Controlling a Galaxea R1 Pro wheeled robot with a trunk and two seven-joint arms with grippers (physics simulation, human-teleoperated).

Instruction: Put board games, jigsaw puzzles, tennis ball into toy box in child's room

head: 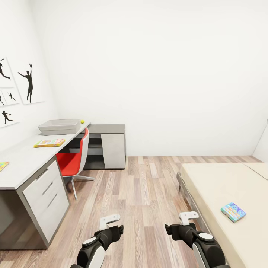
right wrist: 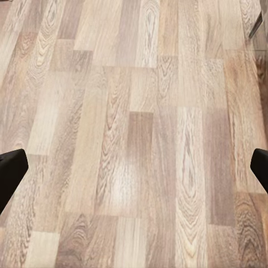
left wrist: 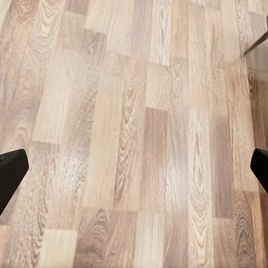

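Note:
The table (head: 22, 160) runs along the left wall. At its far end stands the light grey toy box (head: 59, 126), with the tennis ball (head: 82, 121) just right of it. A yellow-edged board game (head: 49, 143) lies flat mid-table. A jigsaw puzzle (head: 3, 165) shows partly at the picture's left edge. On the bed (head: 223, 186) at the right lies a light blue board game (head: 233, 211). My left gripper (head: 112, 227) (left wrist: 134, 173) and right gripper (head: 178, 225) (right wrist: 134, 173) hang open over the wood floor, holding nothing, far from all the toys.
A red chair (head: 72, 160) is tucked at the table's near side. A low dark-topped cabinet (head: 108, 145) stands against the back wall. Wood-plank floor (head: 145, 193) stretches between the table and the bed. Black silhouette pictures (head: 29, 83) hang on the left wall.

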